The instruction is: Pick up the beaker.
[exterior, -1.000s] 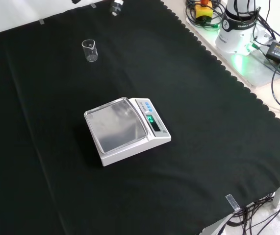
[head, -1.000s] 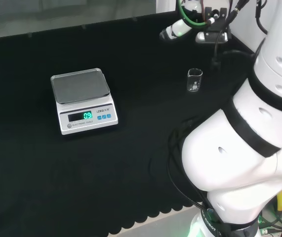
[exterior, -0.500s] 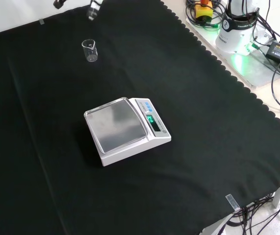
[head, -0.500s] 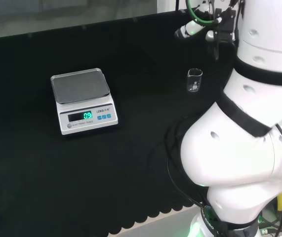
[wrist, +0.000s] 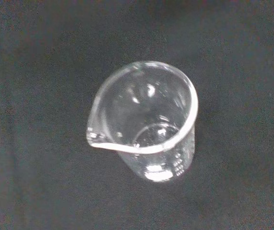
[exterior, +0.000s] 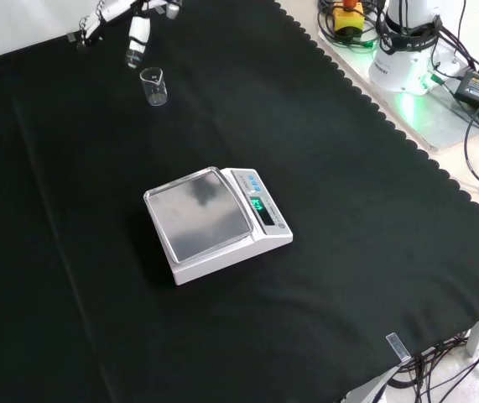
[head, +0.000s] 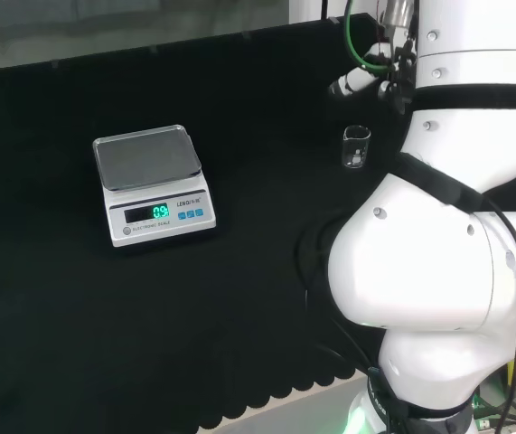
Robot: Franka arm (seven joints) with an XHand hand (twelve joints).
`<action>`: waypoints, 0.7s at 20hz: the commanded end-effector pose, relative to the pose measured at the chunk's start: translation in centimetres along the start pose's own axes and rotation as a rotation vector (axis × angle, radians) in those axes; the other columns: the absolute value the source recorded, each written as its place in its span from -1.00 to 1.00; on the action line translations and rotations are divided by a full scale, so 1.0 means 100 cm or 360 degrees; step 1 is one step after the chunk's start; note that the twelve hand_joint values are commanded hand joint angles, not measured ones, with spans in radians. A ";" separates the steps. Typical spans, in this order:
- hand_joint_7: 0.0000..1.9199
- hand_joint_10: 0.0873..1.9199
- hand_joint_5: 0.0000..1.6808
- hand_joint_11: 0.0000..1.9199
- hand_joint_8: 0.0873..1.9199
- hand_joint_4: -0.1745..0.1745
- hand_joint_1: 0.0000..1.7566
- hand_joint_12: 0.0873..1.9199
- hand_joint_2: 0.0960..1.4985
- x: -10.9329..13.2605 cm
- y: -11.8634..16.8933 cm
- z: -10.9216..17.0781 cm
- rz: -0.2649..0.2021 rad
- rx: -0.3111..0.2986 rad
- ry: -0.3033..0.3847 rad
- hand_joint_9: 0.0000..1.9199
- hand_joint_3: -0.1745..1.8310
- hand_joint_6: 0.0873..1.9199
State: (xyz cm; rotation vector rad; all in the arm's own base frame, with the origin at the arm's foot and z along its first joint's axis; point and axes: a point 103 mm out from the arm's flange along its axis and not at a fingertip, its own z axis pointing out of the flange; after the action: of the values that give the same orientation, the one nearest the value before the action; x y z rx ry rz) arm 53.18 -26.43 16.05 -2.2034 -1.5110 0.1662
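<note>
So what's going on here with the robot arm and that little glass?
The white arm's hand is close above a small clear beaker near the cloth's far edge in the front view, not touching it. The beaker stands upright and looks empty in the wrist view. A digital scale sits mid-cloth, its pan bare. The pickup has not happened yet; the fingers are open.

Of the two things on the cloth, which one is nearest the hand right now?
The small clear beaker, standing upright just below the hand in the front view. The white scale sits well away, in the middle of the cloth.
</note>
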 end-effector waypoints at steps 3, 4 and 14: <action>-0.98 -0.44 -0.59 -1.00 -0.29 -0.29 -0.49 0.63 -0.12 -0.006 0.006 0.031 0.0013 0.0118 0.0113 -1.00 -0.78 -1.00; -0.99 -0.44 -0.59 -1.00 -0.29 -0.29 -0.50 0.63 -0.12 -0.005 0.005 0.031 0.0012 0.0118 0.0114 -1.00 -0.78 -1.00; -1.00 -0.47 -0.60 -1.00 -0.29 -0.29 -0.55 0.61 -0.13 0.004 -0.015 0.040 0.0008 0.0192 0.0059 -1.00 -0.79 -1.00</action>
State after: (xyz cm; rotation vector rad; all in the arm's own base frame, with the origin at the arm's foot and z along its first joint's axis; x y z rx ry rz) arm 51.16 -25.21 13.02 -2.1171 -1.4308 0.1679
